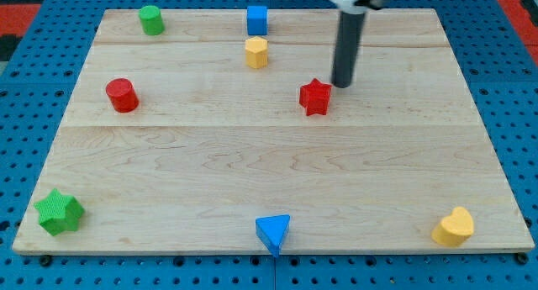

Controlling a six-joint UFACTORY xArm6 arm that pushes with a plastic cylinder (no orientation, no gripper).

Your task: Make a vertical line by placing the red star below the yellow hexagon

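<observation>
Red star (pixel 315 97) beside my tip (pixel 341 86) (lower left)

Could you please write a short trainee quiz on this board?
1. True or false: my tip touches the yellow hexagon.
2. Which block is nearest my tip? A) red star B) red cylinder C) blue triangle
3. Fill in: the blue cube sits just toward the view's ____ from the yellow hexagon.

Key: 1 false, the tip is to the view's right of it, beside the red star. 2 A. 3 top.
</observation>
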